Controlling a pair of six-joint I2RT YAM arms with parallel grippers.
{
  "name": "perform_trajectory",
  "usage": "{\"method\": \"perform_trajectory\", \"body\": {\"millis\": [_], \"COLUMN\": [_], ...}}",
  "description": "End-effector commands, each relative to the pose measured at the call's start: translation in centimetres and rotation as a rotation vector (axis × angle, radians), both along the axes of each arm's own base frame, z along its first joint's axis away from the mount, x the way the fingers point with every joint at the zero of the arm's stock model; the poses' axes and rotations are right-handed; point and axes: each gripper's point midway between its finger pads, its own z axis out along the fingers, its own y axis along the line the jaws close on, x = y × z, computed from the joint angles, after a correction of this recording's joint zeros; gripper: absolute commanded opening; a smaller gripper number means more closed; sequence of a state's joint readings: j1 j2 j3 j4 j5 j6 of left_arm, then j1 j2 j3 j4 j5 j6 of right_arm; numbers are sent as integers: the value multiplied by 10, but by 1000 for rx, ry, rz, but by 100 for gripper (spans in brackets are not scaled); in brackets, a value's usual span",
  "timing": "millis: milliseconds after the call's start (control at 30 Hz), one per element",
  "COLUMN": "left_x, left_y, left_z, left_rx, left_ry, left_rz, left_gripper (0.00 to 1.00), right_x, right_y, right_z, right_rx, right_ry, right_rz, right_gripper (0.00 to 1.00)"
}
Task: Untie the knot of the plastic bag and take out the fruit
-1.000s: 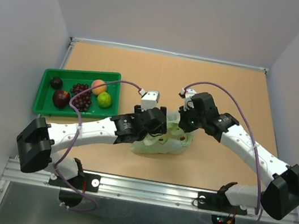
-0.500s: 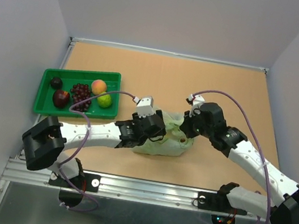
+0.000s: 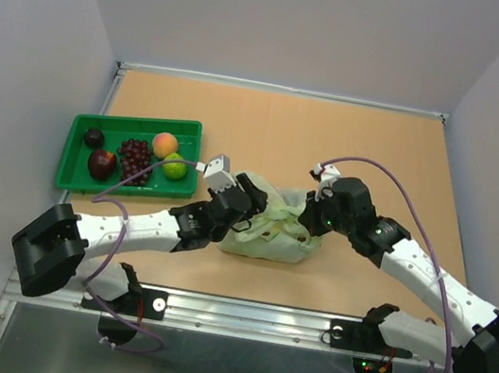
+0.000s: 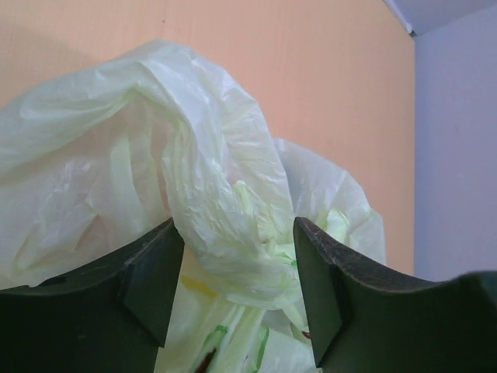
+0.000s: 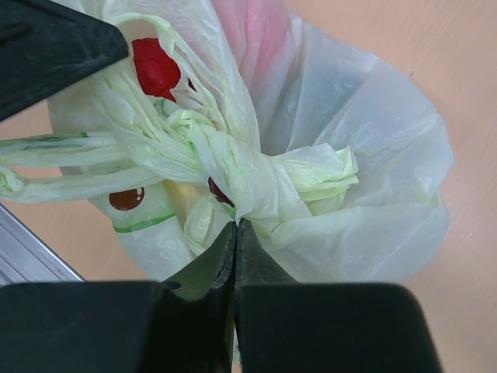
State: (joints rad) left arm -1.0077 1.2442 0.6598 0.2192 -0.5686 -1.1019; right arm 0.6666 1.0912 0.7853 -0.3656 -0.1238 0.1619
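Your right gripper (image 5: 235, 225) is pressed fully shut, tips right under the knot (image 5: 256, 183); can't tell if any film is pinched. Your left gripper (image 4: 237, 233) stands wide, a fold of the plastic bag (image 4: 210, 155) between its fingers, not clamped. The knot looks tied, so you're on the untying step. The fruit (image 5: 155, 66) sits inside the bag just past the right tips, one red piece showing through. Next, probably: close left on that fold, anchor with right, and pull the knot loose gently, since thin film tears easily.
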Motion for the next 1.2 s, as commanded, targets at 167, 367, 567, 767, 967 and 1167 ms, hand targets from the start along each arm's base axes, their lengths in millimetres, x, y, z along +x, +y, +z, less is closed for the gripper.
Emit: {"method": "perform_trajectory", "body": {"millis": [167, 367, 567, 767, 967, 1167], "left_x": [24, 61, 58, 27, -4, -23], "left_y": [8, 91, 109, 73, 63, 60], "left_z": [7, 58, 77, 36, 4, 6], "left_rx": [93, 208, 358, 262, 165, 144], "left_ry": [-20, -94, -101, -42, -7, -28], "left_rz": [-13, 3, -168, -415, -496, -530], "left_gripper": [0, 0, 0, 0, 0, 0], "right_x": [37, 83, 86, 72, 44, 40], "right_y": [-37, -143, -173, -109, -81, -40], "right_z": [11, 62, 104, 76, 104, 144], "right_rx": [-55, 13, 101, 148, 194, 201], "right_ry": [-134, -268, -377, -250, -253, -254], "right_rz": [-315, -863, -986, -592, -353, -93], "right_gripper": [1, 1, 0, 11, 82, 96]}}
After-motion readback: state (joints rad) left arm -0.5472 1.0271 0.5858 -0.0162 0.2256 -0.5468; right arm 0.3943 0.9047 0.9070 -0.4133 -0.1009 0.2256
